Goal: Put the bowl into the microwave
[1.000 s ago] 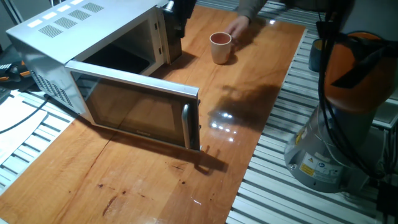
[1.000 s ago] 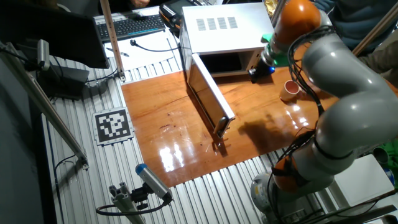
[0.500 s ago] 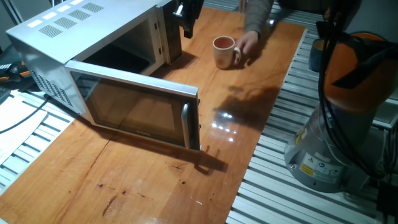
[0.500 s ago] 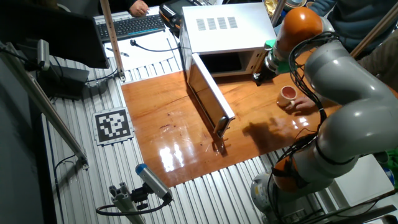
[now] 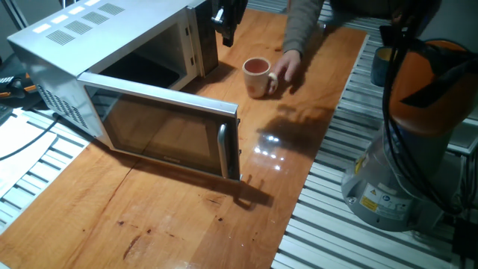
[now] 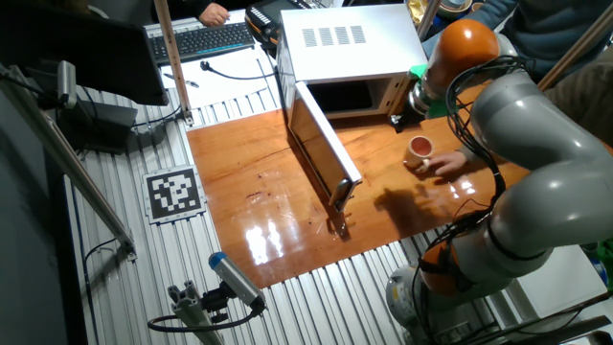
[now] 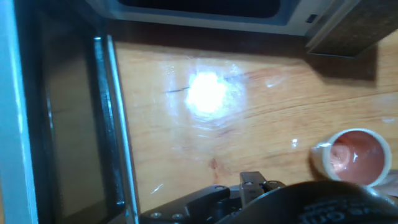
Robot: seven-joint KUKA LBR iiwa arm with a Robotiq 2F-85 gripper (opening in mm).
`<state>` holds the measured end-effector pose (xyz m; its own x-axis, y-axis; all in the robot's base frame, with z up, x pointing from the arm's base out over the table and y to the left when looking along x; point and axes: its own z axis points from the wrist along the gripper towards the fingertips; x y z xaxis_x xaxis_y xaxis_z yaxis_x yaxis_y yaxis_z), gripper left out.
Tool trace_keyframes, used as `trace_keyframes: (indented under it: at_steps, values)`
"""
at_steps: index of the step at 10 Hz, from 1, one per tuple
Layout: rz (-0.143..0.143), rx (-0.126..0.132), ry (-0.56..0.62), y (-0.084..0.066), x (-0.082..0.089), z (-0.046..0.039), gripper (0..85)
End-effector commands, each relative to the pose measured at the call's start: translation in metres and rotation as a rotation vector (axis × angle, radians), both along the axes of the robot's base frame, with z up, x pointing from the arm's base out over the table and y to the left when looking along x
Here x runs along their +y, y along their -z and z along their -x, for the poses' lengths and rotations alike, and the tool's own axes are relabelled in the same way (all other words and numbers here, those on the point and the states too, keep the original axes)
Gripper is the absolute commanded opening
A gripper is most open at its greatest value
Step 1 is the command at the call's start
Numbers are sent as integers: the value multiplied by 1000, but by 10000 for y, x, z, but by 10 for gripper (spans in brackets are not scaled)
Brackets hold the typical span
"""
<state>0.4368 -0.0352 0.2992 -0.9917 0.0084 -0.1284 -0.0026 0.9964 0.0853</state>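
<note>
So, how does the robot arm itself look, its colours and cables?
The arm has thick, rounded silver-grey links joined by orange joint sections. Black cables run along it. Its base is grey and carries a small yellow warning label. The gripper at the end is black; its fingers cannot be made out.

Keyboard, printed marker tag

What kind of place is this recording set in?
Probably a robotics lab: a wooden table on aluminium framing, a printed marker tag, a keyboard on a neighbouring desk, and a microwave as a prop.
</note>
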Motion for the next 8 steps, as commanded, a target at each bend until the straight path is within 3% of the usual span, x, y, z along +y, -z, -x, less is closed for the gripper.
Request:
trace_keyframes:
  at_steps: [1,2,4,6,8]
  values:
    - [-32,2,-8,-2,9,-11,0]
    - [-44,-8,-34,-27,38,-29,0]
    - [-36,-25,-98,-70,96,-56,0]
    - [-47,-35,-150,-102,139,-77,0]
    - [-57,-24,-190,-99,138,-76,0]
